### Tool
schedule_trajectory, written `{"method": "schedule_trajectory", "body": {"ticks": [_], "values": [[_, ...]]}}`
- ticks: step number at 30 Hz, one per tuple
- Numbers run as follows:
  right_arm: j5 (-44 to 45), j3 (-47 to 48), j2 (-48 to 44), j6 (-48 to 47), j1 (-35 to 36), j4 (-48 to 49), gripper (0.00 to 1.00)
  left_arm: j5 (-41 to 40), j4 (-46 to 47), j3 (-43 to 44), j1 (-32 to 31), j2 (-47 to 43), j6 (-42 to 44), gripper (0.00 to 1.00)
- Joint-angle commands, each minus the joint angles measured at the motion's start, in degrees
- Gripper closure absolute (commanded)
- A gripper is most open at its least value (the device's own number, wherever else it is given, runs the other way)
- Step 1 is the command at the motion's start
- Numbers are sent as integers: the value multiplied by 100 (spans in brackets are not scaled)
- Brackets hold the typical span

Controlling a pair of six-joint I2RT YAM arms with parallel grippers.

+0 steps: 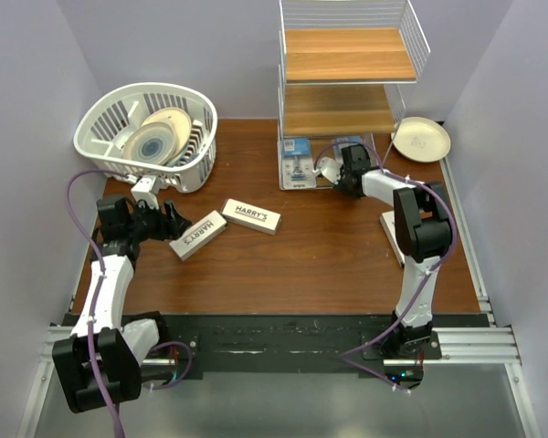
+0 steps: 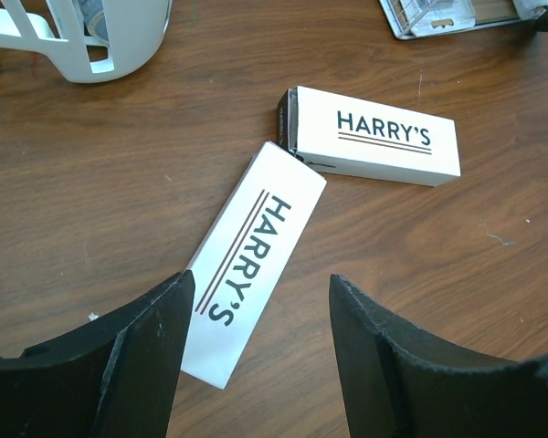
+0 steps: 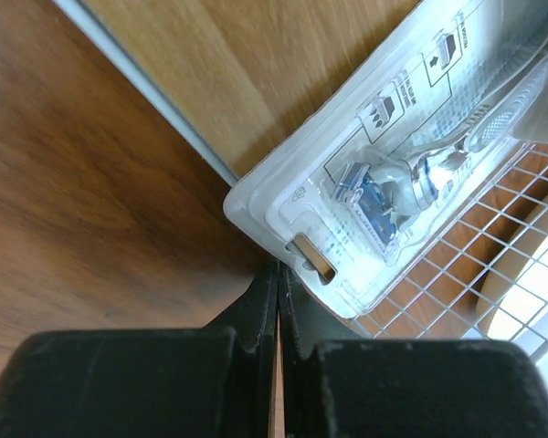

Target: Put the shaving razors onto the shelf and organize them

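Observation:
Two white HARRY'S razor boxes lie on the table, one slanted [image 1: 198, 235] [image 2: 256, 228] and one beside it [image 1: 251, 216] [image 2: 374, 146], their corners almost touching. My left gripper [image 1: 171, 221] [image 2: 260, 278] hovers open over the slanted box's near end, touching nothing. One clear blister pack [image 1: 297, 162] lies at the foot of the shelf [image 1: 347, 64]. A second blister pack [image 1: 352, 146] [image 3: 393, 173] rests partly on the lowest wooden tier [image 3: 256, 73]. My right gripper [image 1: 333, 173] [image 3: 279, 266] is shut, its tips against that pack's corner edge; a pinch on the flange cannot be made out.
A white slatted basket [image 1: 146, 132] [image 2: 82, 36] holding round plates stands at the back left. A cream plate [image 1: 421, 139] sits right of the shelf. Something white and narrow [image 1: 389, 239] lies partly hidden under the right arm. Grey walls close in both sides.

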Motion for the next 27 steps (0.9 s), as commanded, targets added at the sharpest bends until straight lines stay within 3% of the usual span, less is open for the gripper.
{"method": "schedule_trajectory", "body": {"ticks": [1,6,7,8,11,12,13,15,19,27], "values": [[-61,-425,-404,-118,-62,-118,100,117,-96,237,81,-204,106,34],[-726,-1015,-1274,190,148,-767,100,161,-78,131,81,-292,18,33],[-894,-1024,-1554,373,332,-1152,93,170,-61,114,81,-309,-26,32],[-1053,-1059,-1687,470,447,-1303,71,170,-34,61,81,-327,-52,31],[-2437,-1007,-2256,953,799,-1797,42,-49,18,-53,80,-353,-289,26],[-2887,-1050,-2460,1216,817,-1727,21,-111,27,-53,81,-353,-307,24],[-3474,-1198,-2618,1984,886,-1257,13,-164,36,-62,72,-336,-342,20],[-3970,-1218,-2804,2552,1001,-946,1,-112,36,-45,54,-327,-343,18],[-3876,-937,-2489,3520,1720,-410,1,82,150,-45,10,-362,-430,14],[-3068,-444,-1583,3811,2442,268,1,214,387,-255,-42,-599,-641,15]]}}
